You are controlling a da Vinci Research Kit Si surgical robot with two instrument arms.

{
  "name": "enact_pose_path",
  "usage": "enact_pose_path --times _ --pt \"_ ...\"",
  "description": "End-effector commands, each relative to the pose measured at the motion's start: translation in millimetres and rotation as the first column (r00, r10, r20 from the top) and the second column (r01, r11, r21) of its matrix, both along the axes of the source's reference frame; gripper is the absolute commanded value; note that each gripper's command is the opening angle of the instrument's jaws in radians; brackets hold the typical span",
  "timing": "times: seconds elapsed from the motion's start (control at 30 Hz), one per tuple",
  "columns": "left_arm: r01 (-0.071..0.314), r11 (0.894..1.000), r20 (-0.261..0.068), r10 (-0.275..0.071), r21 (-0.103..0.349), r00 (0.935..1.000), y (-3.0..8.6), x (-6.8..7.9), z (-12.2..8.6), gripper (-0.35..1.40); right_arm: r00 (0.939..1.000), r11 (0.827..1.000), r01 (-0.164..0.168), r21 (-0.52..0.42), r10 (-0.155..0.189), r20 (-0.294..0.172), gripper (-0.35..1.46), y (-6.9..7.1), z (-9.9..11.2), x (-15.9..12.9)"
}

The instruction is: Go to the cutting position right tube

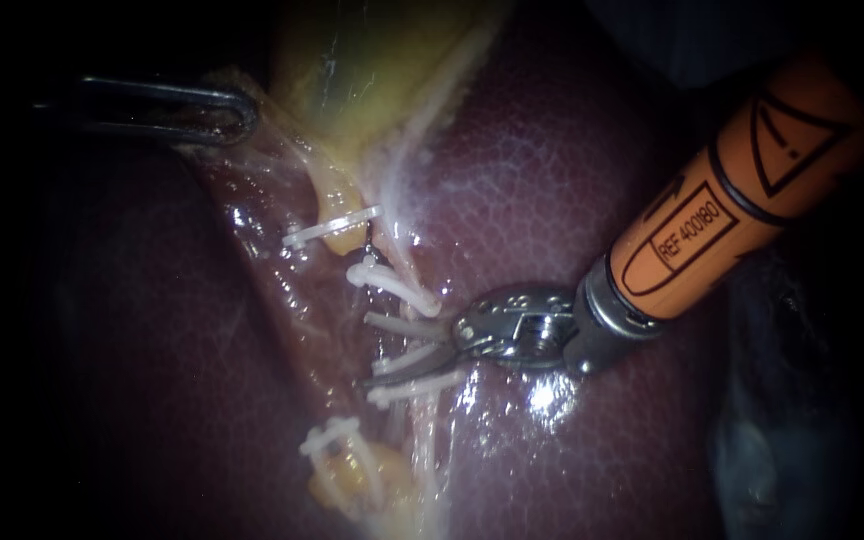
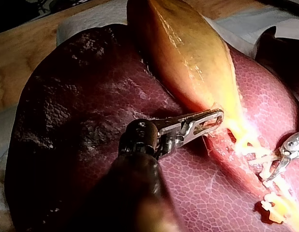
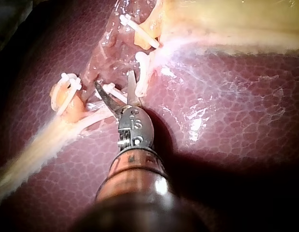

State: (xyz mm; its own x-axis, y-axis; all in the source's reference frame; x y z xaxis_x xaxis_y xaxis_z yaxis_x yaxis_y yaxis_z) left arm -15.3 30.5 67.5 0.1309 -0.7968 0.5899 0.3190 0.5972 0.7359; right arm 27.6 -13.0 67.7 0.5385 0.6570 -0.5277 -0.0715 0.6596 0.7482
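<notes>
**Bringing open blades to the clipped right tube**

At ten o'clock in the endoscope view, my left instrument (image 1: 242, 112) comes in from the left. Its jaws are clenched on a fold at the edge of the yellow gallbladder (image 1: 352, 70), holding it taut.

Just left of centre, the right tube (image 1: 424, 430) runs as a pale, wet strand from twelve towards six o'clock over the dark red liver (image 1: 572, 180). Several white clips (image 1: 407, 392) cross it. The tube looks soft, thin and slippery, likely to slide or tear if pushed. I judge it should not be grasped at all, only met squarely by the blades on a bare stretch between clips, clear of the plastic.

At three o'clock from the tube, my right instrument (image 1: 392, 352) enters from the upper right, an orange sleeve behind a metal wrist. Its two blades stand apart, gripping nothing. In the right wrist view they fork around one clip, a blade on each side, with the tube just ahead of the hinge. The blades seem at or very near the cutting spot, though I cannot tell whether the tube itself sits fully between them.
</notes>
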Motion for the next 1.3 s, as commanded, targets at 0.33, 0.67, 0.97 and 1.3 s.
enact_pose_path --times 0.33,0.67,0.97,1.3 --pt "-0.001 1.000 0.001 0.001 0.000 1.0000 0.0 0.0 0.2 -0.35 0.9999 1.000 0.007 0.015 -0.007 -0.011 1.27 -0.1 -4.2 -0.1" --pt "-0.001 1.000 0.001 0.001 0.000 1.0000 0.0 0.1 0.2 -0.35 0.9995 0.999 0.015 0.046 -0.014 -0.030 1.25 1.3 -8.9 -3.8" --pt "-0.001 1.000 0.001 0.001 0.000 1.0000 0.0 0.1 0.2 -0.35 1.0000 0.995 -0.006 0.103 0.005 0.007 1.18 1.9 -5.8 -5.7" --pt "-0.001 1.000 0.000 0.001 -0.001 1.0000 -0.1 0.1 0.2 -0.35 0.9986 0.990 0.010 0.142 -0.018 0.050 1.15 1.6 -1.1 -4.2"
